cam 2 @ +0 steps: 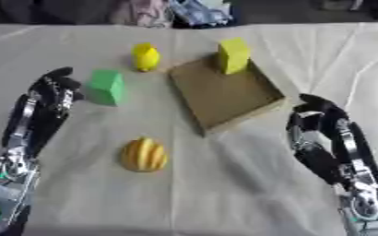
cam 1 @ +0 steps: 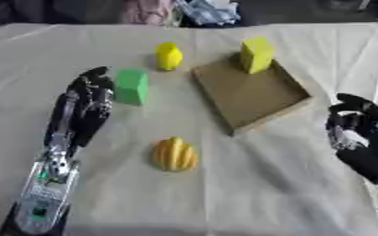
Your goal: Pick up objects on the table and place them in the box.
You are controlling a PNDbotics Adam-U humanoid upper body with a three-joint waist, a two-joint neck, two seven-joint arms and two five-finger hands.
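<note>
Here: yellow block (cam 1: 256,54) upright in shallow brown box (cam 1: 253,97); left hand (cam 1: 87,103), right hand (cam 2: 325,138) fingers relaxed, empty.

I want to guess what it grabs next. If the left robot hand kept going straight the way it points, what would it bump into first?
Probably the green block. The left robot hand points up the table, with the block just beside its fingertips, slightly right. Depth is unclear, so it might slide past on the left.
</note>
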